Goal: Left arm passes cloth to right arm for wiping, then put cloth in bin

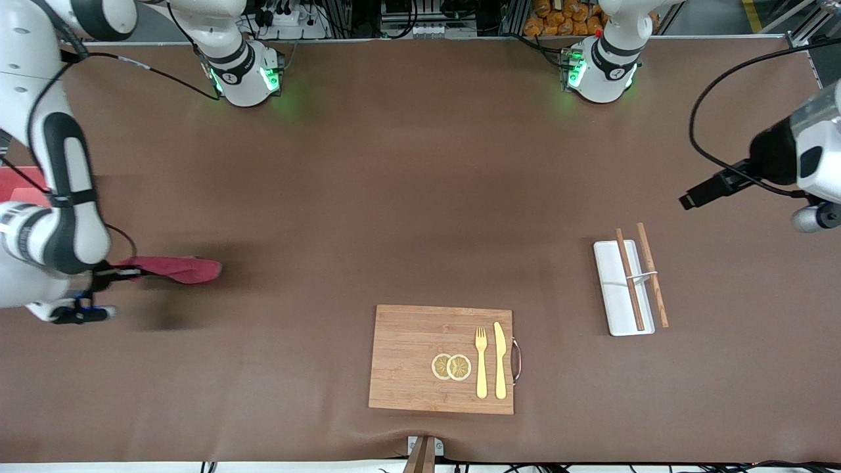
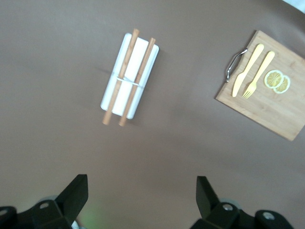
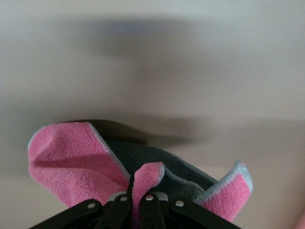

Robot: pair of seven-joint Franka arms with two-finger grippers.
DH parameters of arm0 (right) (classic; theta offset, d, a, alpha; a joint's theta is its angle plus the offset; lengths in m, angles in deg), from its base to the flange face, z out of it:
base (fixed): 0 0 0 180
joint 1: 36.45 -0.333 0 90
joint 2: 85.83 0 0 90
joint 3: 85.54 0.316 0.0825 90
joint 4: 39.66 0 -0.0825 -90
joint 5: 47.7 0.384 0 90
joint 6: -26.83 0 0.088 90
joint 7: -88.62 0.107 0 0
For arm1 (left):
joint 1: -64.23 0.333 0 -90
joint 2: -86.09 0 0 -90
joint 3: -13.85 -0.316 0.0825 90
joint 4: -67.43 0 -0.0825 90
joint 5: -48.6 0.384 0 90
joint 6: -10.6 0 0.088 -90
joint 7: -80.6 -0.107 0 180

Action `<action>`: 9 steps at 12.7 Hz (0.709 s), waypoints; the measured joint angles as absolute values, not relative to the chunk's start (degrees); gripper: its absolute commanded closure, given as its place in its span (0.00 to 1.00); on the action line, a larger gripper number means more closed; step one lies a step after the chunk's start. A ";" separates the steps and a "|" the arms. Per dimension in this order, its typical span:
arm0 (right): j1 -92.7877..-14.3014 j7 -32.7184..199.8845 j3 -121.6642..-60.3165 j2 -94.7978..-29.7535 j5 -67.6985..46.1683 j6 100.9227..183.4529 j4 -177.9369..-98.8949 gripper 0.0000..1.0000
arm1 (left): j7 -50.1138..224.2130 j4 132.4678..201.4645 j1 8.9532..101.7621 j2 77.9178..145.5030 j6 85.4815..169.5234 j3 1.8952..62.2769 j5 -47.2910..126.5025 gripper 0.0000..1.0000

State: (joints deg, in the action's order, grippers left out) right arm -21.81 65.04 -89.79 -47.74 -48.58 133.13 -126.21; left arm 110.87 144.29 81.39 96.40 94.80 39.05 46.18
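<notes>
My right gripper [image 1: 129,271] is shut on the magenta-pink cloth [image 1: 187,269] and holds it above the bare table near the right arm's end. In the right wrist view the cloth [image 3: 71,164] is pinched between the black fingers [image 3: 155,210], with folds hanging to both sides. A pink patch of the bin [image 1: 18,184] shows at the table's edge by the right arm, mostly hidden by that arm. My left gripper [image 1: 690,199] is open and empty, up in the air at the left arm's end; its fingertips [image 2: 78,188] stand wide apart in the left wrist view.
A wooden board [image 1: 420,358] with a yellow fork [image 1: 481,361], a knife [image 1: 500,358] and lemon slices [image 1: 451,366] lies near the front camera. A white tray [image 1: 614,289] with two wooden sticks [image 1: 629,279] lies toward the left arm's end.
</notes>
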 measured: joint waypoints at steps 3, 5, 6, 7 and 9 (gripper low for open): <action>-15.04 56.09 -89.77 -48.75 -54.93 132.68 -124.82 1.00 | 99.23 145.33 76.76 94.49 94.80 29.80 46.35 0.00; -14.09 54.81 -89.68 -51.42 -58.67 127.80 -123.13 1.00 | 94.65 147.21 72.66 92.39 94.80 23.34 46.35 0.00; -14.27 54.79 -89.27 -53.14 -59.97 124.79 -122.20 1.00 | 93.79 148.17 71.82 91.52 94.80 22.20 46.35 0.00; -14.56 54.79 -88.87 -54.54 -60.97 122.75 -121.47 1.00 | 93.65 148.88 70.88 90.86 94.80 21.41 46.35 0.00; -14.82 54.81 -88.45 -55.32 -61.64 122.22 -121.32 1.00 | 94.26 149.40 69.21 90.34 94.80 20.72 46.50 0.00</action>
